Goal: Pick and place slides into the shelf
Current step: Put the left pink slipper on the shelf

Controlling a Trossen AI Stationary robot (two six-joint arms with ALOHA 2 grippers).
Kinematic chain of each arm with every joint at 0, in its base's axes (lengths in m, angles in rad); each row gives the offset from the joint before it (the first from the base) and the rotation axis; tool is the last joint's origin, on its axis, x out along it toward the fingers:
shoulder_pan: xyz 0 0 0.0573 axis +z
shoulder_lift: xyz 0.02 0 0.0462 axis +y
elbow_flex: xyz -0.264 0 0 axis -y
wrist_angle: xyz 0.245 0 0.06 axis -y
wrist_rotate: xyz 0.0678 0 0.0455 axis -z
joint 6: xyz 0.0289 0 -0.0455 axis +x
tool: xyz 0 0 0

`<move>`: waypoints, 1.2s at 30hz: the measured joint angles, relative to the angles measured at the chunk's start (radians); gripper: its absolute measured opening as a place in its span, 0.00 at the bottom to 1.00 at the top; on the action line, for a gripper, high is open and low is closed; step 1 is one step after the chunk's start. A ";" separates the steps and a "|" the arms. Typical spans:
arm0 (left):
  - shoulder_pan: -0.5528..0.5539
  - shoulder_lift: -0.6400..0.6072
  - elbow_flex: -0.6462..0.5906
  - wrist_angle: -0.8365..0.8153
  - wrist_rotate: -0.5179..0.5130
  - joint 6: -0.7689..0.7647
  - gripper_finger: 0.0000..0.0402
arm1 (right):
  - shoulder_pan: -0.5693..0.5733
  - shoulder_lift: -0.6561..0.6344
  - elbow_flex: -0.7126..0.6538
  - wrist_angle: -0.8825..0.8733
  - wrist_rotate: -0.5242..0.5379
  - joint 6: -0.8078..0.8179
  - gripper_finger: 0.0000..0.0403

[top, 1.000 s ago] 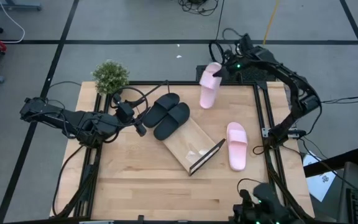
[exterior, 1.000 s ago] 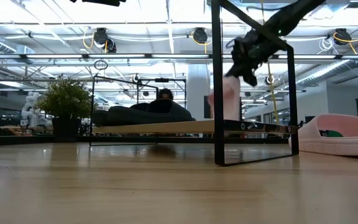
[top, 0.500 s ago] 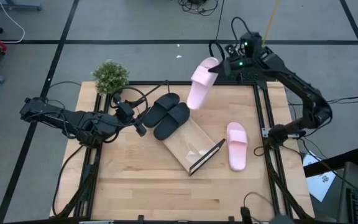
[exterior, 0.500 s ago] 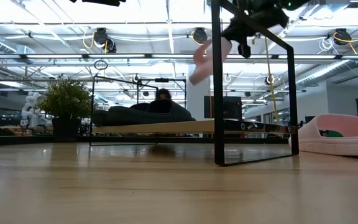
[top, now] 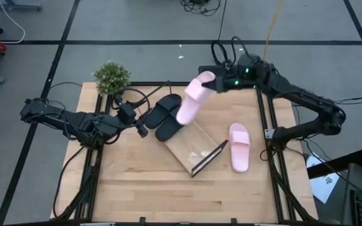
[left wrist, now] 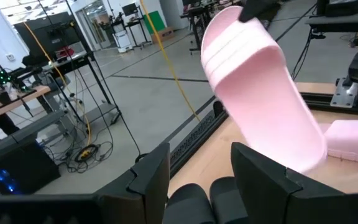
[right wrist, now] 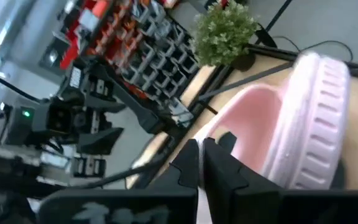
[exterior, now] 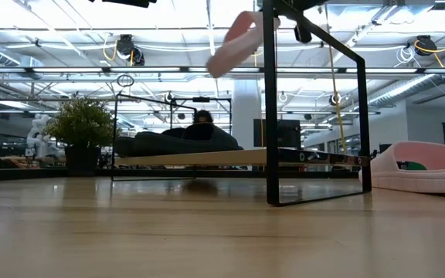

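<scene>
My right gripper (top: 211, 81) is shut on a pale pink slide (top: 189, 102), held high over the far end of the shelf (top: 190, 147). The shelf is a light-wood board with black wire frames (exterior: 315, 116), lying aslant mid-table. Two black slides (top: 168, 117) sit side by side on the shelf's far-left end. The other pink slide (top: 239, 146) lies on the tabletop to the shelf's right. My left gripper (top: 141, 130) hovers open just left of the black slides, with the lifted slide (left wrist: 260, 106) ahead of its fingers. My right gripper pinches the pink slide's rim (right wrist: 229, 146) at the strap end, between its two shut fingers. It comes nearly level from the table's far right. The slide (exterior: 234, 42) is lifted clear and slants down away from the gripper, high above the shelf.
A small potted plant (top: 112, 76) stands at the table's far left corner. Black rails (top: 266, 125) run along the table's left and right sides. Bare wood (top: 156, 188) stretches across the near half of the table.
My right gripper has swung from the table's far edge toward the left and upward, rolling as it went, still shut. The pink slide went with it, rising higher and now slanting over the black slides on the shelf's far end.
</scene>
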 joint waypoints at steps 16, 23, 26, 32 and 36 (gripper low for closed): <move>0.000 -0.002 0.000 0.000 0.000 0.002 0.44 | 0.236 -0.009 -0.328 0.338 0.251 0.321 0.00; 0.000 -0.002 0.000 0.000 0.000 0.001 0.44 | 0.252 -0.009 -0.376 0.338 0.246 0.358 0.00; 0.000 -0.002 0.000 0.000 0.000 0.001 0.44 | 0.252 -0.014 -0.391 0.334 0.243 0.368 0.00; 0.000 -0.002 0.000 0.000 0.000 0.000 0.44 | 0.259 -0.016 -0.415 0.332 0.225 0.381 0.00; 0.000 -0.002 0.000 0.000 0.000 -0.002 0.44 | 0.259 -0.016 -0.415 0.339 0.222 0.382 0.00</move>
